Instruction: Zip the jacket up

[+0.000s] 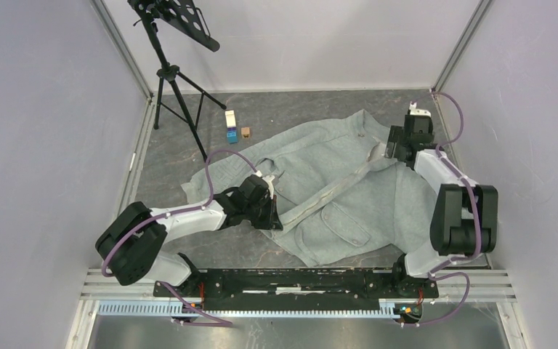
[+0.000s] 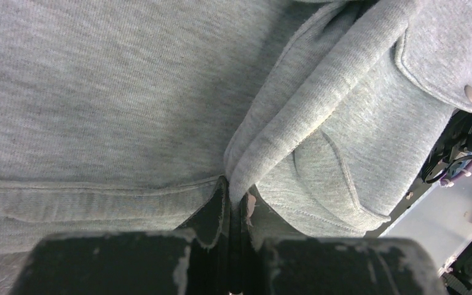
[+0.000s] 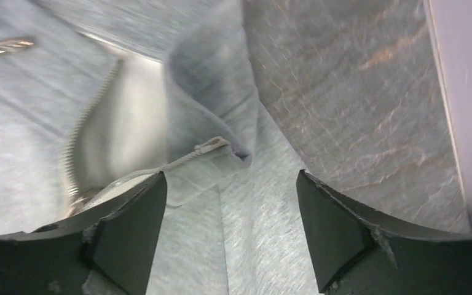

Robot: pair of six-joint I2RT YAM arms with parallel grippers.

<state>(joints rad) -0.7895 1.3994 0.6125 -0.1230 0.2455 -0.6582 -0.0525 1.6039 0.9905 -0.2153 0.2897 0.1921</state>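
Jacket (image 1: 312,153) lies spread on the grey tabletop (image 1: 189,138). Collar points far right, hem near centre. The pale zipper (image 1: 334,187) runs diagonally between my two hands.

Left hand (image 1: 270,217): closed on the jacket at the hem end of the front opening. In the left wrist view the fingers (image 2: 209,215) are pressed together with a folded fabric edge pinched between them. From above, this hand covers the bottom end of the zipper, so I cannot see how the two sides meet there.

Right hand (image 1: 394,149): at the collar end, far right. Its fingers (image 3: 129,227) stand wide apart and grip nothing, with only fabric and bare tabletop showing in the gap. This view is blurred. Zipper teeth (image 3: 74,141) show beside a turned-over flap, but I cannot pick out the slider.

One patch pocket (image 1: 345,225) is visible near centre. A snap (image 2: 469,92) shows on the flap at the right edge of the left wrist view. My right arm overlaps the jacket's right side.

Small blocks (image 1: 231,135) sit on the tabletop just beyond the jacket's far left edge.
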